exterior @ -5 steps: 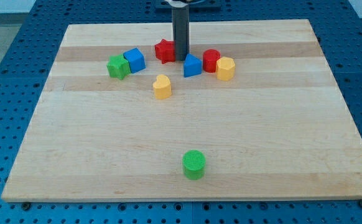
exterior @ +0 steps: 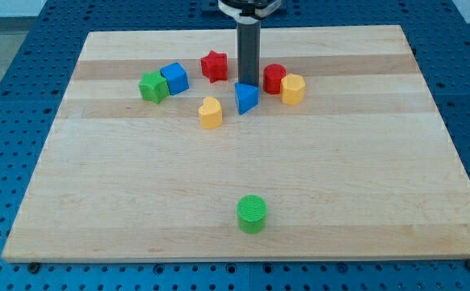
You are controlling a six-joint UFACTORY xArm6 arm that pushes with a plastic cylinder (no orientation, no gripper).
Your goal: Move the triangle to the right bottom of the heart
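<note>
Wooden worktop [exterior: 243, 170] on a blue perforated base [exterior: 9, 97]. No jaws on this rig, so nothing to report as released or clenched: the arm ends in a dark rod only.

My tip [exterior: 248, 86] stands at the upper middle of the worktop, right behind the blue triangle [exterior: 245, 98]. The rod's lower end meets the triangle's upper edge; it looks to be touching, though a hair of a gap cannot be ruled out.

The blue triangle lies just to the right of the yellow heart [exterior: 211, 112], slightly higher in the view, apart from it with a strip of bare wood between.

Other blocks: red star [exterior: 214, 65] to the upper left of the rod; red cylinder [exterior: 274, 78] to the rod's right, with a yellow hexagonal block [exterior: 292, 89] pressed against its right side. Farther left, a blue cube [exterior: 174, 78] and green star [exterior: 152, 86] sit touching. A green cylinder [exterior: 252, 213] stands alone near the view's bottom, well apart from everything.
</note>
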